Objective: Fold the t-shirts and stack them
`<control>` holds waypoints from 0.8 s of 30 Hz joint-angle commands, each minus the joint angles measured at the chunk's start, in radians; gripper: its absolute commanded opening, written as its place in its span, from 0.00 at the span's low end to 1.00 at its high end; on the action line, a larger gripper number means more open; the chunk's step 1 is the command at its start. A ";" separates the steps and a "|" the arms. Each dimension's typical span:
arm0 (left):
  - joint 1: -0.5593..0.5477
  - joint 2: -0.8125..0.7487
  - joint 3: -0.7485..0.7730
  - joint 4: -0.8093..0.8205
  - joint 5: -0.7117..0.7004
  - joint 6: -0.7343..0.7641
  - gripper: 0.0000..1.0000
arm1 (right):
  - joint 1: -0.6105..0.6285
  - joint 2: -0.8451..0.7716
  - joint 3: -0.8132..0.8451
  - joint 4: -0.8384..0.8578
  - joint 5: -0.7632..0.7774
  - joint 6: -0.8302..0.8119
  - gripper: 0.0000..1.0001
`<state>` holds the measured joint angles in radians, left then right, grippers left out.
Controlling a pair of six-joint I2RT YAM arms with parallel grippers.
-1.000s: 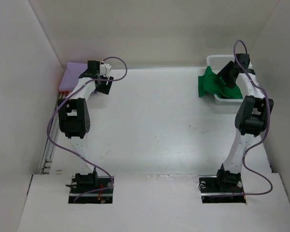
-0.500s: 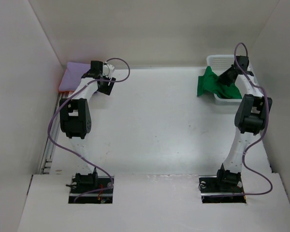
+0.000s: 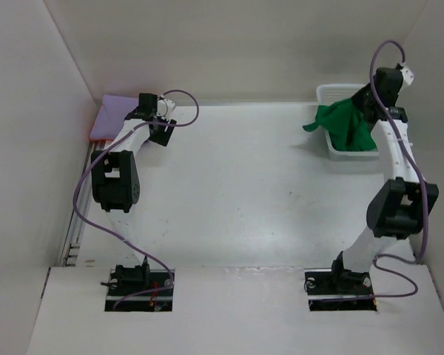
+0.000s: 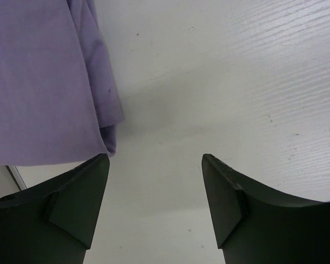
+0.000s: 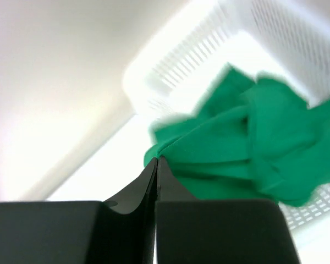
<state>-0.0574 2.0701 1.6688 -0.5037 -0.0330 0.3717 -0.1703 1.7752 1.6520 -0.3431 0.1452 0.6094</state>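
A folded lavender t-shirt (image 3: 111,115) lies at the far left corner of the table, with a thin orange edge (image 3: 89,133) showing under its left side. My left gripper (image 3: 161,135) hovers just right of it, open and empty. In the left wrist view the lavender t-shirt (image 4: 38,82) fills the upper left, beside the left gripper (image 4: 154,159). My right gripper (image 3: 367,105) is shut on a fold of the green t-shirt (image 3: 345,123), which hangs bunched over the basket. The right wrist view shows the right gripper (image 5: 157,159) pinching the green t-shirt (image 5: 247,143).
A white lattice basket (image 3: 330,92) stands at the far right corner, seen below the cloth as the basket (image 5: 181,66) in the right wrist view. White walls close in on the left, back and right. A rail (image 3: 74,229) runs along the left table edge.
My right gripper has shut on the green t-shirt and risen, pulling the cloth up out of the basket. The left arm has barely moved.
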 commanded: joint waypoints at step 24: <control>0.046 -0.122 0.040 0.025 -0.053 0.010 0.69 | 0.592 -0.540 -0.277 0.221 0.287 -0.238 0.18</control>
<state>-0.0216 2.0647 1.6691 -0.5037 -0.0769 0.3794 0.4759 1.2160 1.5314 -0.0952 0.3859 0.3187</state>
